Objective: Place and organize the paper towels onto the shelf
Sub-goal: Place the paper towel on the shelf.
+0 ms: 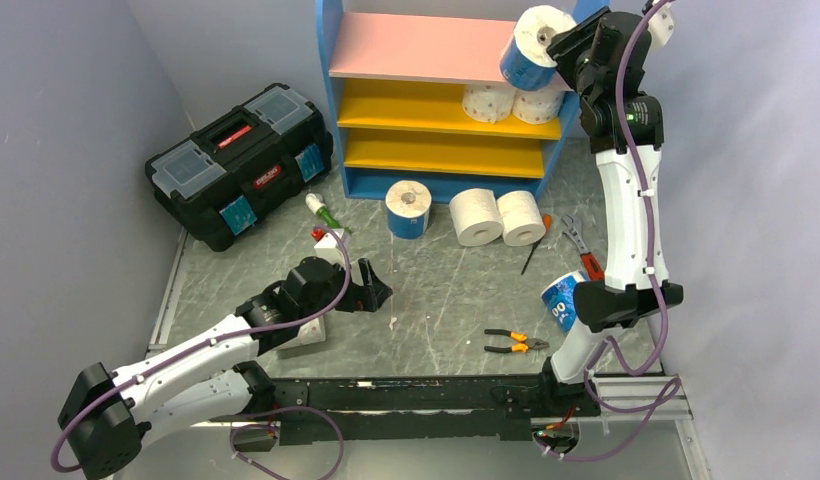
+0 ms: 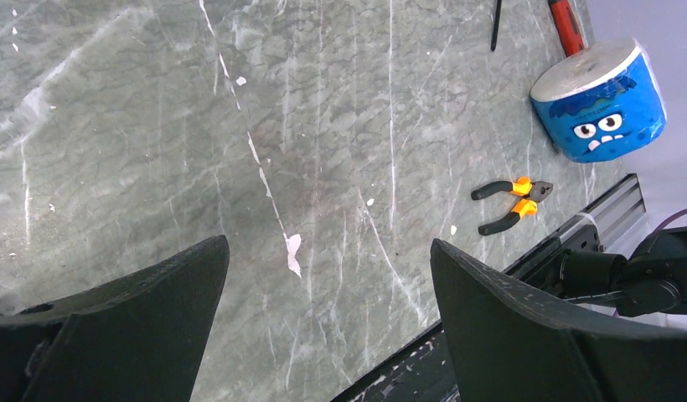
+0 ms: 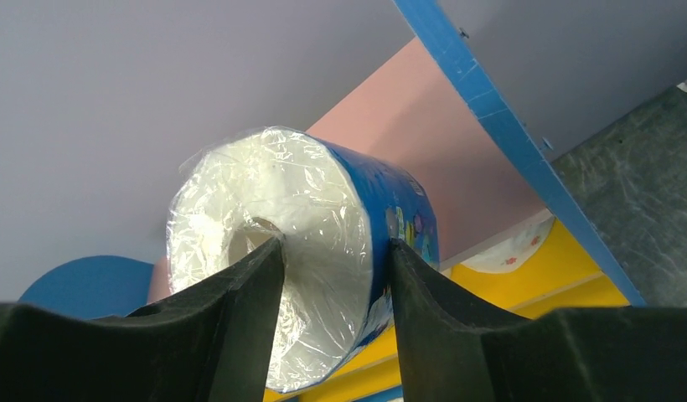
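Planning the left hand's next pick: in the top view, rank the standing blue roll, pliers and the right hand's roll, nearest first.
1. Standing blue roll, just ahead of the left hand.
2. Pliers, off to its right, near edge.
3. Held roll, far right, up at the shelf.

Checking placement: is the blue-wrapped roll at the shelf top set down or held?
Held: the right gripper's fingers clamp the blue-wrapped roll by the pink board's edge; whether it touches the board, cannot tell.
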Available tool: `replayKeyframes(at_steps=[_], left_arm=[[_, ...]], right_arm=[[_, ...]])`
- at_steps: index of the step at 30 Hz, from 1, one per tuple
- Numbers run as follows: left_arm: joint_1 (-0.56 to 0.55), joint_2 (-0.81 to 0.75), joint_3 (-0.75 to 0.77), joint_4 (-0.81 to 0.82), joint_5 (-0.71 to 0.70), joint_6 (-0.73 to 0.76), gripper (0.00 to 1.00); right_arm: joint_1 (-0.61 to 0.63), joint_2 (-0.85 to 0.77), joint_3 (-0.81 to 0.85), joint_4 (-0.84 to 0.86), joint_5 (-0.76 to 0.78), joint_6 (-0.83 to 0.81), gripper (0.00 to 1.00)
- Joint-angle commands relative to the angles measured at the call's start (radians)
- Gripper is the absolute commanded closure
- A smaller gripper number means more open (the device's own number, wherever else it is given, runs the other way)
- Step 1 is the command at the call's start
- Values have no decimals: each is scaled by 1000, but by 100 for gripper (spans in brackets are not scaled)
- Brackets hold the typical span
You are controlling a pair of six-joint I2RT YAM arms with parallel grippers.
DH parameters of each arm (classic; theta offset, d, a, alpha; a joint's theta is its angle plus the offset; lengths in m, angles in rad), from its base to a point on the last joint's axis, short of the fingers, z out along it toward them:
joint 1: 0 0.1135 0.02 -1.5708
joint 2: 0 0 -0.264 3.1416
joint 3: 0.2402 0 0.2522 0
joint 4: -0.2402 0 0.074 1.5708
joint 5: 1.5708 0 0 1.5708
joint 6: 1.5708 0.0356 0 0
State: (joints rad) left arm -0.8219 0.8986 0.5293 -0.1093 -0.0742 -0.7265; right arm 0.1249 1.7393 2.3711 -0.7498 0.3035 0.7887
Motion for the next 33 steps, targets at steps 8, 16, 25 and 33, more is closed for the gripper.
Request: replayKeyframes(at_steps=[8,16,25,33], left_arm=[[-3,10,26,38,13,8,4],[-3,26,25,49,20,6,4],[-4,31,20,54,20,2,4],[-4,33,18,49,12,2,3]], right_arm=[[-4,34,55,62,-36,10,38],[-4,45,52,73,-52,9,34],[-5,77,64,83,-89,5,25],[-9,97,49,127,-123,23,22]])
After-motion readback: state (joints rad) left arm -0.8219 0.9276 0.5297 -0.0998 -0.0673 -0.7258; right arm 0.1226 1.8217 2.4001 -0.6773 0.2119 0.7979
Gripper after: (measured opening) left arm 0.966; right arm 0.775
